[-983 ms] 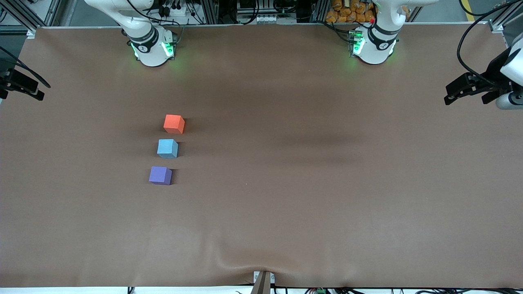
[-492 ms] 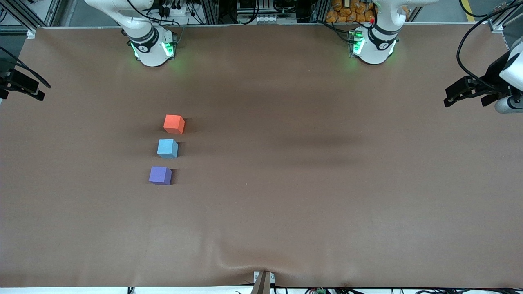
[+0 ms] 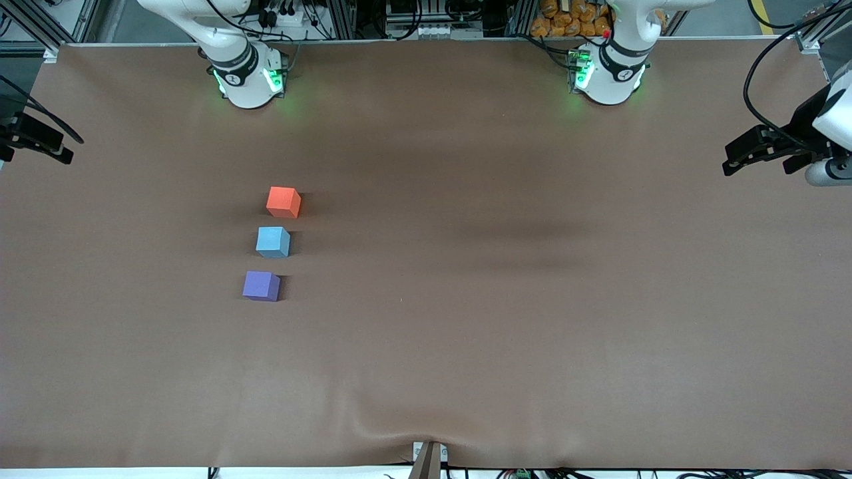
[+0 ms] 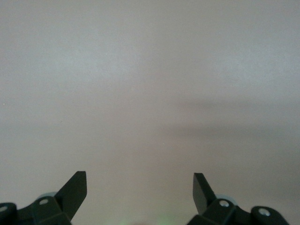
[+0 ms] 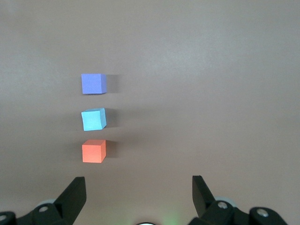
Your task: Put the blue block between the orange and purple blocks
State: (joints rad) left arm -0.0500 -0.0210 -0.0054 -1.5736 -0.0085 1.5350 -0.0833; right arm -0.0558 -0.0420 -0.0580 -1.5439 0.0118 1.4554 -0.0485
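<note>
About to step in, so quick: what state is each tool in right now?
Left tool: open, holding nothing, over bare table at the left arm's end.
Right tool: open, holding nothing, at the right arm's end.

High front view facing robots, wrist views looking down

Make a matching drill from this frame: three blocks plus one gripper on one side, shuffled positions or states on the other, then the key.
Things:
1. orange block
2. blue block
3. purple block
4. left gripper

Places or states:
A. nearest the front camera of the three blocks
B. fingers open over bare table, holding nothing
C. the middle of the row, apart from both neighbours
D. farthest from the front camera of the three blocks

Pairs: 1-D, 2-C, 3-A, 4-B
</note>
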